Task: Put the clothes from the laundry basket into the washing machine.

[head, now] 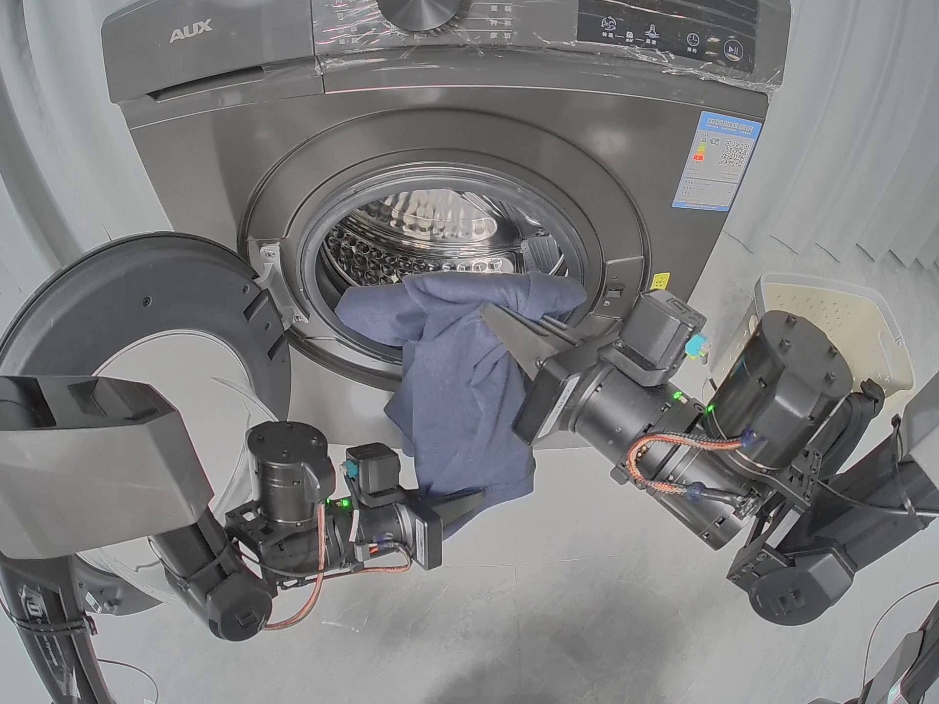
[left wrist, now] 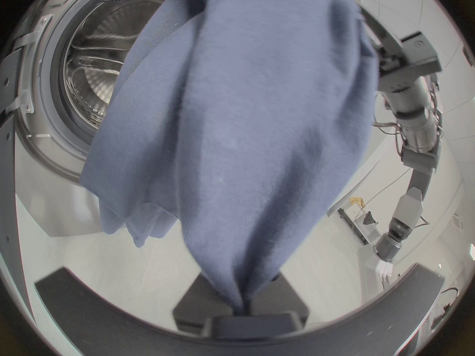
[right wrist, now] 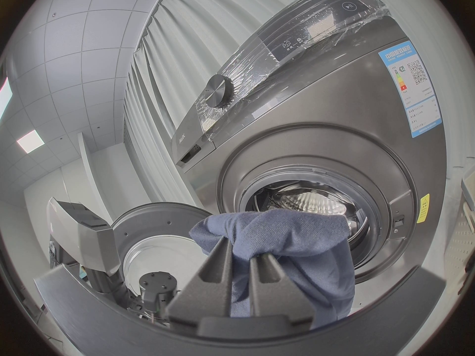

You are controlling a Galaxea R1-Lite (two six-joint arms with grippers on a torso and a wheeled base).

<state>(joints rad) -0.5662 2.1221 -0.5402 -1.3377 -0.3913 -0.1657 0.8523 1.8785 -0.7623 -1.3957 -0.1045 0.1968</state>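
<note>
A dark blue garment (head: pixel 460 383) hangs from my right gripper in front of the washing machine's (head: pixel 430 129) open drum (head: pixel 430 232), its upper part bunched over the fingers and its lower part dangling in front. My right gripper (head: pixel 509 330) is shut on the garment's top fold (right wrist: pixel 277 233) at the drum mouth. My left gripper (head: pixel 469 506) is below, shut on the garment's bottom hem (left wrist: pixel 242 292). The laundry basket (head: pixel 861 320), cream coloured, stands to the right of the machine, partly hidden by my right arm.
The machine's round door (head: pixel 137 315) is swung open to the left, close to my left arm. Grey floor (head: pixel 548 598) lies in front of the machine. Curtains (head: pixel 861 100) hang behind and to the right.
</note>
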